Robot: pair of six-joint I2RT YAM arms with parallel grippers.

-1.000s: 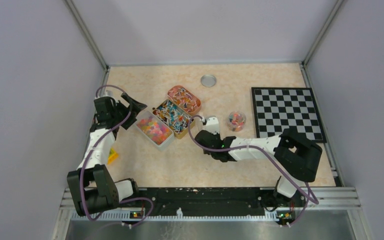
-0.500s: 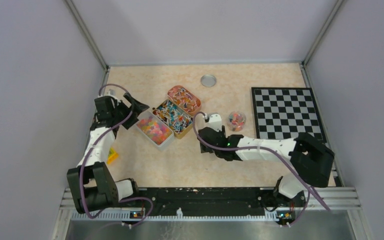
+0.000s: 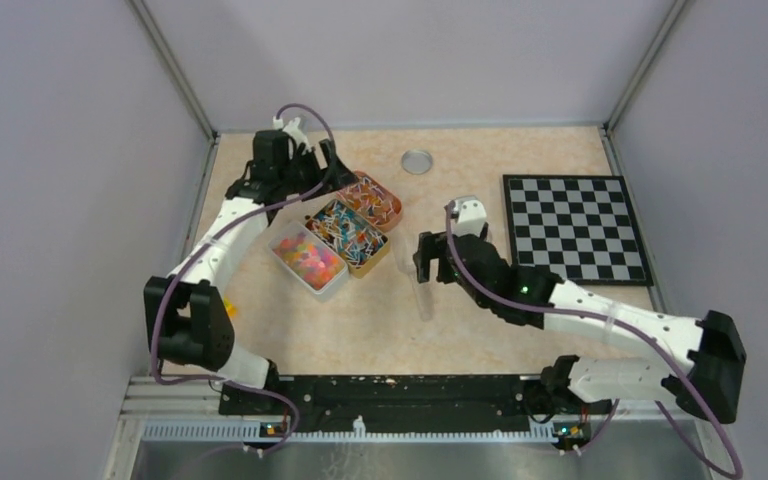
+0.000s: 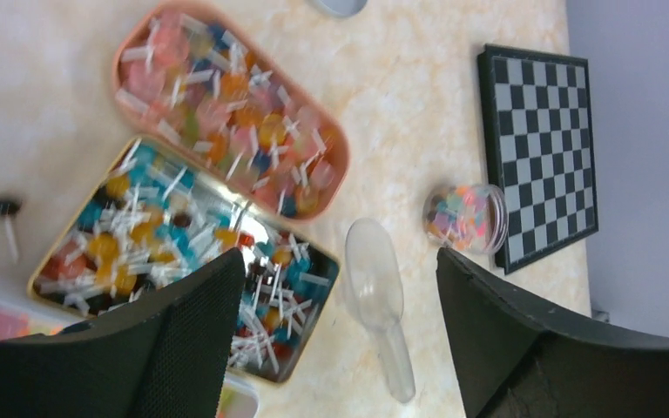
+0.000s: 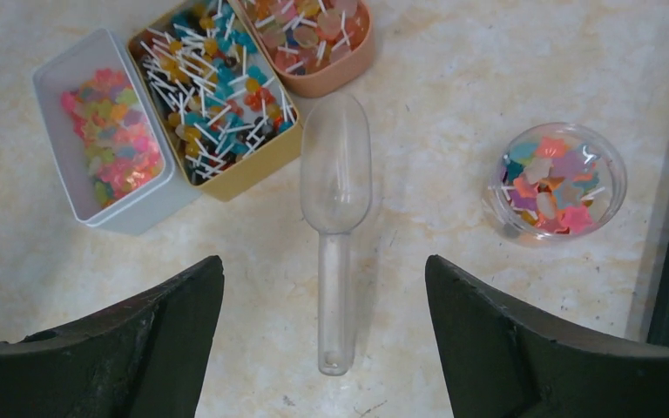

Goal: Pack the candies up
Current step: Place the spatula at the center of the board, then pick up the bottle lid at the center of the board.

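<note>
The small pink, orange and yellow star-shaped candies [image 5: 109,131] fill the white rectangular plastic tub [image 5: 131,213] on the marbled worktop [image 5: 470,78]. Since a second ago the right tool [image 5: 322,266] has risen and spread wide, empty, and the clear plastic scoop [image 5: 335,183] now lies beneath it, right of the tub. The left tool [image 4: 340,257], also wide and empty, has swung from beside the candies to the far side of the orange oval lollipop tin [image 4: 117,78], apart from them.

Pink, orange and yellow candies [image 5: 113,131] in a white tub [image 5: 135,213], blue and orange white-sticked lollipops [image 5: 209,87] in a gold tin [image 5: 253,170], a salmon-pink tray [image 5: 318,81], a clear scoop [image 5: 335,174], a black-and-white chequered board [image 3: 575,228], a beige marbled tabletop [image 5: 453,78]
</note>
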